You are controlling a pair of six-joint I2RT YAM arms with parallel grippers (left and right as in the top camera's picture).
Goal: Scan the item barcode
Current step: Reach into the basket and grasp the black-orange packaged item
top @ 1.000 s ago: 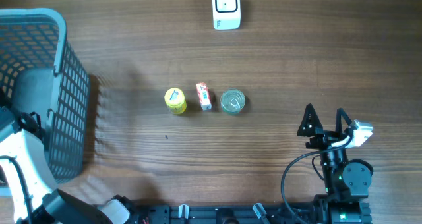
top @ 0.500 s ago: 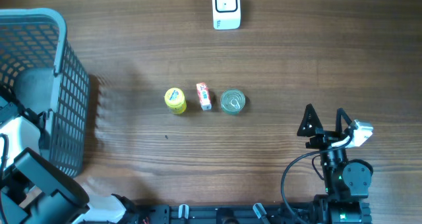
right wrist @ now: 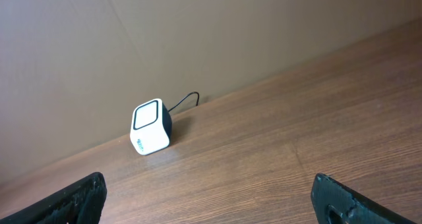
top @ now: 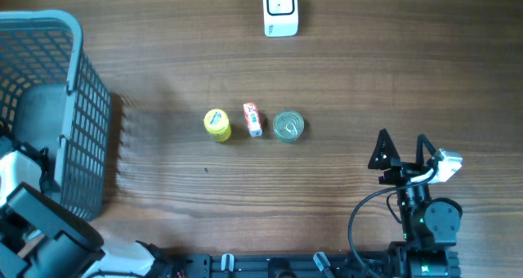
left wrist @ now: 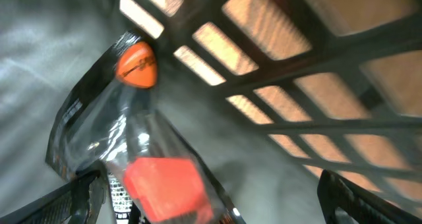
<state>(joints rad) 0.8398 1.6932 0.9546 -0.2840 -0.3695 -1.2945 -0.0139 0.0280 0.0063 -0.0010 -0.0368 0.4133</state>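
Observation:
In the left wrist view a clear plastic packet (left wrist: 142,151) lies on the grey basket (left wrist: 310,66) floor. It carries a round orange label, a red square and a strip of barcode (left wrist: 117,192). My left gripper (left wrist: 210,184) is open just over it, one finger on each side, not closed on it. My right gripper (top: 400,151) stands open above bare table at the right, with nothing between its fingers. The white scanner (top: 281,9) sits at the table's far edge and also shows in the right wrist view as a scanner (right wrist: 150,127) well ahead.
The grey lattice basket (top: 78,82) fills the left end of the table, and my left arm reaches into it from the near left corner. A yellow tub (top: 216,124), a small red-and-white box (top: 252,118) and a tin can (top: 288,126) stand in a row mid-table.
My left arm has shifted in the basket: its black wrist block came into view at the near left corner. The right arm and the table items have not moved.

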